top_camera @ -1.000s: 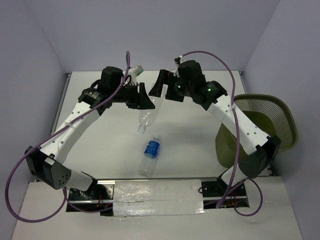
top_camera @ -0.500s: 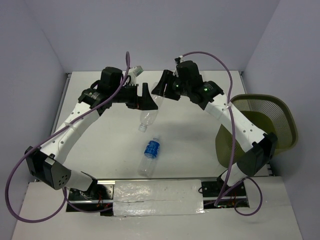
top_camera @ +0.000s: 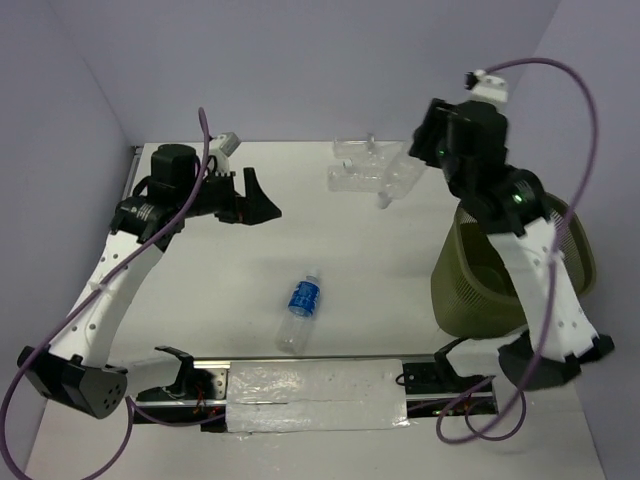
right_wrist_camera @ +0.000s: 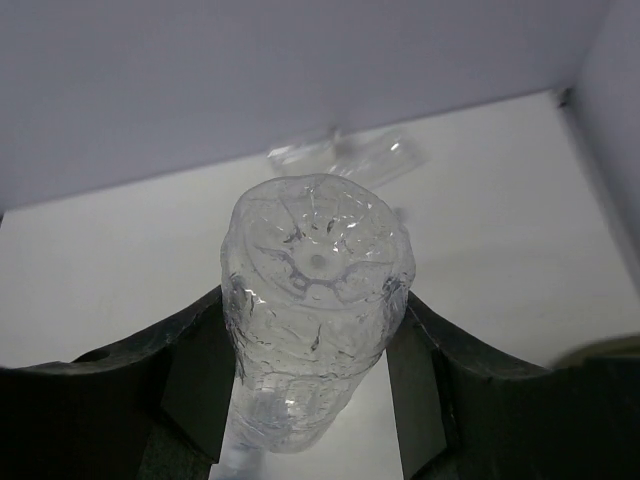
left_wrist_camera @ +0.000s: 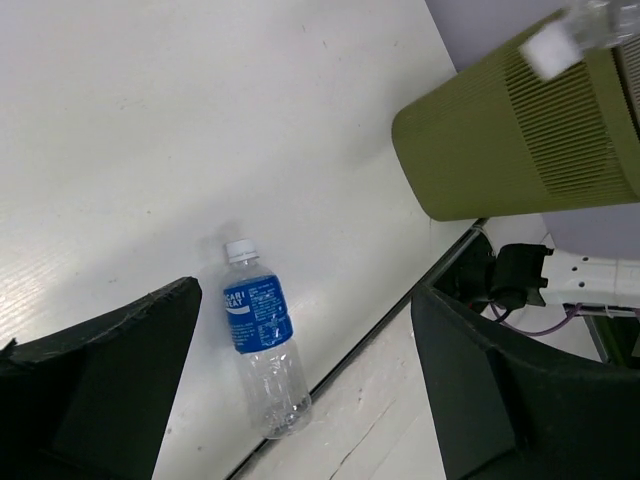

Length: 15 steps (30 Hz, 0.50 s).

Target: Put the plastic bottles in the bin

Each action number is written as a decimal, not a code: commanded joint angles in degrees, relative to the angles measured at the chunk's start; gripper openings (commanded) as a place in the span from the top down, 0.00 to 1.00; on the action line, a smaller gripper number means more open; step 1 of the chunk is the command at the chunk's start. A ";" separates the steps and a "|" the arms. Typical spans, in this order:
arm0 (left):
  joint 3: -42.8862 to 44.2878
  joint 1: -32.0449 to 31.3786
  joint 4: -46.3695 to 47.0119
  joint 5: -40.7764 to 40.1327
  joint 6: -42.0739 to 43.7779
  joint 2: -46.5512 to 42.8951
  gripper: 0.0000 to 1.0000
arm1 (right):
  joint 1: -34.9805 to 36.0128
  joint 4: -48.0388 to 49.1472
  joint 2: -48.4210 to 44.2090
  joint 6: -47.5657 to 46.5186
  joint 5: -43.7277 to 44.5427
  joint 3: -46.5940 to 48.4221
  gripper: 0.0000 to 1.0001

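Your right gripper [right_wrist_camera: 312, 335] is high above the far right part of the table [top_camera: 210, 270], and its fingers are clamped on an unlabelled plastic bottle [right_wrist_camera: 318, 260]. In the right wrist view you see the bottle's bottom between the two fingers. In the top view this bottle hangs tilted in the air with its cap down, to the left of the bin [top_camera: 470, 290], not over its rim. The bin stands at the right edge of the table. Your left gripper [top_camera: 262, 195] is over the far left part of the table, with its fingers wide apart and nothing between them. The bottle with the blue label [top_camera: 303, 298] lies on the table near the front edge, in the middle. More clear bottles [top_camera: 352, 178], it seems two, lie close together at the far side.
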 commanded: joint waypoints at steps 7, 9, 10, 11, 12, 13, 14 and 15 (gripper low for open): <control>-2.95 -2.29 0.33 -4.45 -1.06 1.83 0.01 | 0.35 5.70 -22.51 -12.88 35.86 -8.08 0.50; -3.39 -4.40 -0.37 -8.31 -0.97 2.18 0.01 | 0.35 7.54 -26.90 -13.50 38.77 -10.37 0.49; -3.66 -6.50 -0.81 -9.20 -0.97 2.62 0.01 | 0.18 8.25 -28.31 -14.46 41.22 -12.47 0.49; -4.18 -7.48 -0.99 -10.08 -1.06 2.88 0.01 | 0.26 8.69 -29.54 -14.73 42.29 -13.37 0.49; -5.32 -8.27 -0.99 -11.31 -1.32 3.15 0.01 | 0.35 10.26 -31.73 -15.43 43.51 -14.33 0.49; -5.85 -9.67 -0.82 -11.84 -1.67 3.67 0.01 | 0.35 11.50 -32.71 -17.79 45.27 -16.69 0.48; -6.64 -10.21 -0.64 -12.63 -1.85 3.94 0.01 | 0.26 13.42 -33.50 -19.11 46.42 -17.93 0.48; -7.95 -10.74 -0.46 -13.34 -2.20 4.11 0.01 | 0.26 13.44 -34.47 -19.74 47.47 -18.90 0.48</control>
